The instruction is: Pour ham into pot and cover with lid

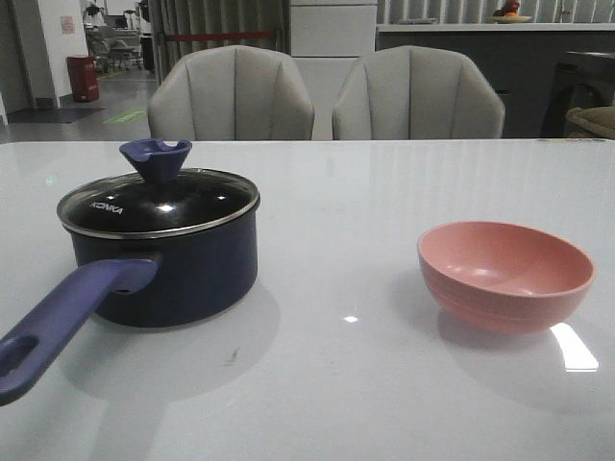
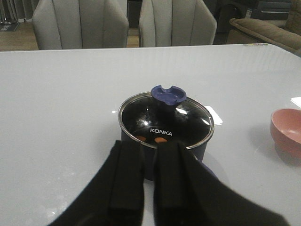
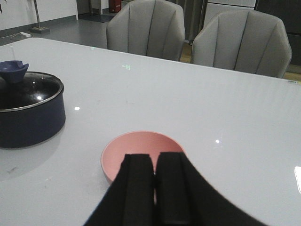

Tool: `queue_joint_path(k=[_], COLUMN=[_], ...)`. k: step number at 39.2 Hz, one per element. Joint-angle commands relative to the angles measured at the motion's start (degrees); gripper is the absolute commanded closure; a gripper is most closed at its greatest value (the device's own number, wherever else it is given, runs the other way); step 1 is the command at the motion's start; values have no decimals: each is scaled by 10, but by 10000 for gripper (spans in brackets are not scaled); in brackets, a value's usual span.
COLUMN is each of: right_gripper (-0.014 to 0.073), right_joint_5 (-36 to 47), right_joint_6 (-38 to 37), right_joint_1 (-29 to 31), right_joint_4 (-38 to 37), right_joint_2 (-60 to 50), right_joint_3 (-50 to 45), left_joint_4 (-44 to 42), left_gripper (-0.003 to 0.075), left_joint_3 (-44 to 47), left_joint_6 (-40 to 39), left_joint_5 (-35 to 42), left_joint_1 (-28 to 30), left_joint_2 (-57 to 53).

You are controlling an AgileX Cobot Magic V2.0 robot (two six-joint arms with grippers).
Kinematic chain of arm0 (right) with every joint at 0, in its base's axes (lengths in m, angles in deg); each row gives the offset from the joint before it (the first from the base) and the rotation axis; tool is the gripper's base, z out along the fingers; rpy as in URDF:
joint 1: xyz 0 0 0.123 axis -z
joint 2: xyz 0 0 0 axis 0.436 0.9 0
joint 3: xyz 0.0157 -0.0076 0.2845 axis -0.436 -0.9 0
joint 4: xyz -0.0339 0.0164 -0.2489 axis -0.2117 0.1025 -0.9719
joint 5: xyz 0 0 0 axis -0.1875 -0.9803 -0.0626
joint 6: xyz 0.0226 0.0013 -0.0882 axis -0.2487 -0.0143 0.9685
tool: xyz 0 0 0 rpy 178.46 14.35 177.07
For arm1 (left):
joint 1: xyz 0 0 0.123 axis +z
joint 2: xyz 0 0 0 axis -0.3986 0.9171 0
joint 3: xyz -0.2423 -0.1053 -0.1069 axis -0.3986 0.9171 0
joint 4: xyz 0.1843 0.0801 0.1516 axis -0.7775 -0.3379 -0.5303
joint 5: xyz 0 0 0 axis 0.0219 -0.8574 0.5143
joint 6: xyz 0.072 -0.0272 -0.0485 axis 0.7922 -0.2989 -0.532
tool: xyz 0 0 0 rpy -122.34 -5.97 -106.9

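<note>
The dark navy pot (image 1: 183, 279) stands at the left of the table, its purple-blue handle (image 1: 67, 317) pointing to the front left. The glass lid (image 1: 159, 204) with the blue knob (image 1: 156, 158) sits on it. In the left wrist view a few orange bits of ham (image 2: 161, 140) show through the lid (image 2: 165, 120). My left gripper (image 2: 149, 143) is shut and empty, just short of the pot (image 2: 201, 151). My right gripper (image 3: 154, 156) is shut and empty above the near rim of the pink bowl (image 3: 141, 146). Neither gripper shows in the front view.
The pink bowl (image 1: 504, 274) stands empty at the right of the table, well apart from the pot. Two grey chairs (image 1: 231, 96) stand behind the table's far edge. A small white patch of reflected light lies beside the pot.
</note>
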Motion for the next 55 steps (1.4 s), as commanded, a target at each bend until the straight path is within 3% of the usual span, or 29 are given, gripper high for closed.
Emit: queue_joint_path(k=[1,7,17,20,26,55], right_gripper=[426,426,426,426,426,426], right_joint_5=[49,49,49,49,48,48], right_joint_6=[2,2,2,2,2,2], right_joint_1=[1,1,1,1,1,1], right_joint_4=[4,4,4,4,4,4], right_joint_2=[5,5,5,5,5,5], right_joint_3=[15,15,15,15,15,15], left_joint_4=[2,-14,-18,-33,-40,-36], left_gripper=[566,566,566,566,566,566], left_joint_3=[-15,27,148,186,224,224], left_joint_6=[0,0,0,0,0,0], left_joint_5=[50,133,225,255,290,290], left_joint_1=[1,33,175,193,194,194], left_joint_2=[5,-7,-91,-125,-142,-142])
